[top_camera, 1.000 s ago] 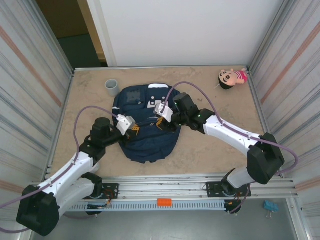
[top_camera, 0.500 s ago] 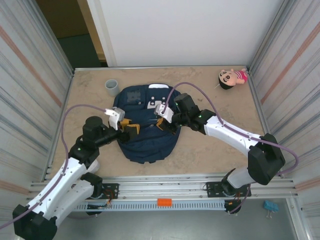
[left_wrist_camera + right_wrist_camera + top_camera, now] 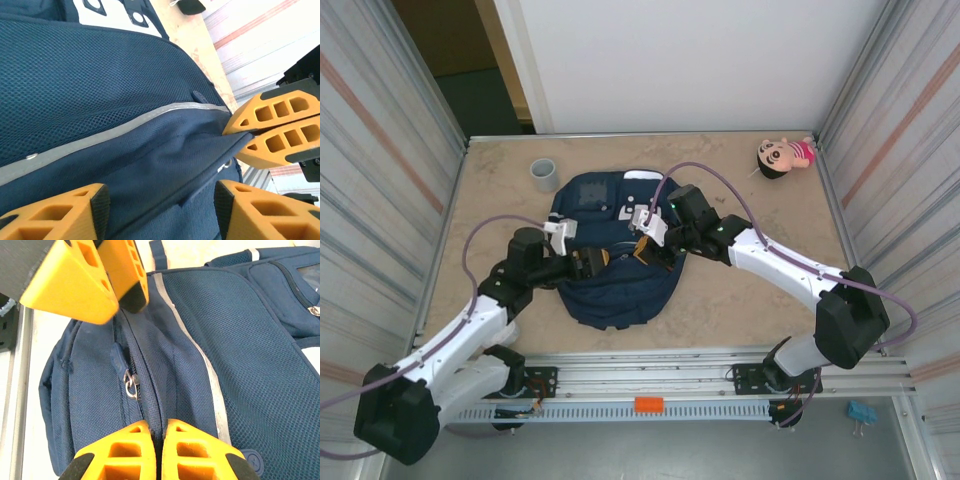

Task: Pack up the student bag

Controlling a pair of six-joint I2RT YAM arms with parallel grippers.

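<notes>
Left claw (image 3: 588, 262) let go, then came back open over the student bag (image 3: 615, 295), which lay flat on the table (image 3: 740, 300). Right claw (image 3: 643, 250) stayed pinched on the bag's zipper seam. Probably a regrasp to open it.

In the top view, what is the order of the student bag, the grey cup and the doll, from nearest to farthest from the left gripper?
1. student bag, directly beneath the left gripper.
2. grey cup, far left of the table.
3. doll, far right corner.
</notes>
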